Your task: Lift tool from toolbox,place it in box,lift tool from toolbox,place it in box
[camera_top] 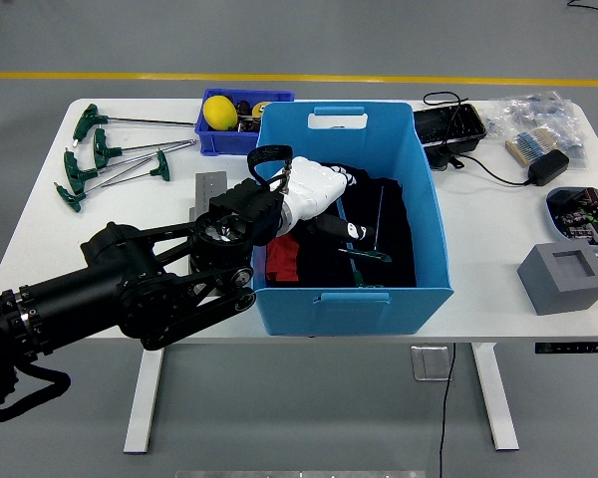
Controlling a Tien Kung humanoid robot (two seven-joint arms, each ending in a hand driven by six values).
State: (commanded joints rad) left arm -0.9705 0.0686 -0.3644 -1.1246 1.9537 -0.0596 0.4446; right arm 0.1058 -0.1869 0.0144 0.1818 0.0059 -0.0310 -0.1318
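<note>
From my head camera I see the left arm coming in from 8 o'clock, reaching over the near-left rim of the blue box that sits at the middle of the white table. The left hand is white-shelled and sits inside the box at its upper-left part, above the dark cloth-like contents. Its fingers look loosely extended toward 4 o'clock and I see nothing pinched in them, so I read the hand as relaxed and empty. Just beside the fingertips, toward 3 o'clock, a T-handle tool with a green grip lies in the box on the dark material, its thin shaft running up toward 12 o'clock; it appears apart from the fingers. A red item shows at the box's left inner wall, at about 7 o'clock from the hand.

On the table at 10 o'clock, several more green T-handle wrenches lie spread out. A small blue bin with a yellow ball stands touching the box's far-left corner. At 3 o'clock are a grey foam block and a black power adapter.
</note>
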